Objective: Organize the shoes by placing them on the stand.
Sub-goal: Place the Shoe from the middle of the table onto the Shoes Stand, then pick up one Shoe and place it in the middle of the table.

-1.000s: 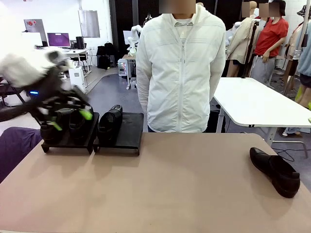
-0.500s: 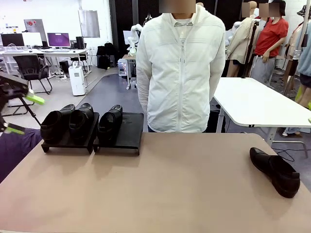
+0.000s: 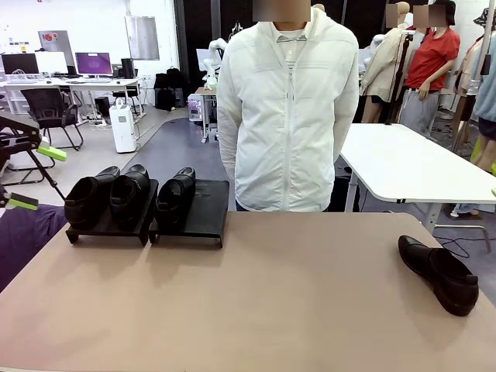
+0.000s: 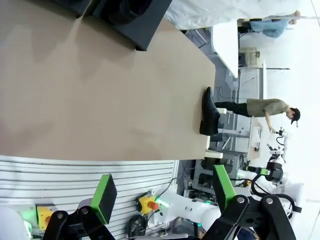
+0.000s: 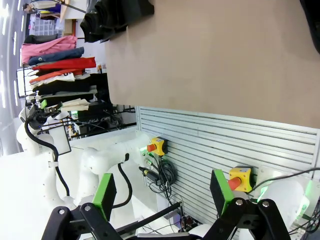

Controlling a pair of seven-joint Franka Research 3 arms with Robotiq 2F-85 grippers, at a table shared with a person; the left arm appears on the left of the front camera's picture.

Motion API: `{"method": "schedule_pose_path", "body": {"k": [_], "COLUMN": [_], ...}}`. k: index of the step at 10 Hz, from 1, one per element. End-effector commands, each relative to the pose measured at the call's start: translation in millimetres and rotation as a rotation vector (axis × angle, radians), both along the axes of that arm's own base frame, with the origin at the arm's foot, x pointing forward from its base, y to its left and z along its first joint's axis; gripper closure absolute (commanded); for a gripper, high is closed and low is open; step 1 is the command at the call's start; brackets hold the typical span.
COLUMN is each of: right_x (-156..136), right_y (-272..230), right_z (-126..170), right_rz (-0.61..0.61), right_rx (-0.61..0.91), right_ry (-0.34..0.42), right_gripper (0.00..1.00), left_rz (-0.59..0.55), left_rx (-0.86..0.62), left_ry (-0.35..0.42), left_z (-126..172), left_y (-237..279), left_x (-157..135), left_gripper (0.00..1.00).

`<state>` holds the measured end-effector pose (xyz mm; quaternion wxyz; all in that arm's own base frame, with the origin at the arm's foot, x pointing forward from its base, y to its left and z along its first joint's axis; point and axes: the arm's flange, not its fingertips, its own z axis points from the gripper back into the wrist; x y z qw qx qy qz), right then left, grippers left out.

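Note:
Two glossy black shoes (image 3: 91,199) (image 3: 129,188) sit side by side on the left platform of the stand (image 3: 108,226). A third shoe (image 3: 177,198) rests on the left half of the right platform (image 3: 209,211). The fourth shoe (image 3: 439,273) lies on the table near its right edge, and the left wrist view shows this shoe (image 4: 209,112) far off. My left gripper (image 3: 35,178) hangs open and holding nothing at the picture's left edge, left of the stand. Its green pads (image 4: 104,197) stand wide apart. My right gripper (image 5: 162,194) is open with nothing between its fingers, off the table's near side.
A person in a white jacket (image 3: 288,108) stands at the table's far edge, just right of the stand. A purple object (image 3: 23,232) sits beside the table's left side. A white table (image 3: 411,167) stands behind at the right.
My left arm has pulled back from over the left platform to the picture's left edge, leaving two shoes on it. The fourth shoe and the person have not moved.

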<state>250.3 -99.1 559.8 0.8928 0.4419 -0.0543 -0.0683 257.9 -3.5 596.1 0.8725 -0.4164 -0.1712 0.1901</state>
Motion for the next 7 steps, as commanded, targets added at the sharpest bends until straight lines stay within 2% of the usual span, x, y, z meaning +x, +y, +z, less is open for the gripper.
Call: {"method": "schedule_pose_path", "body": {"k": [1, 7], "right_x": [0.0, 0.0], "right_y": [0.6, 0.6], "right_z": [-0.3, -0.3], "right_rz": [0.011, 0.011], "right_rx": [0.013, 0.013], "right_ry": [-0.024, -0.024], "right_gripper": [0.0, 0.0], "left_rz": [-0.014, -0.014], "left_rx": [0.001, 0.001], "left_ry": [-0.014, -0.014], "left_z": [0.7, 0.7], "left_y": [2.2, 2.2], "left_x": [-1.2, -1.2], "left_gripper": [0.0, 0.0]}}
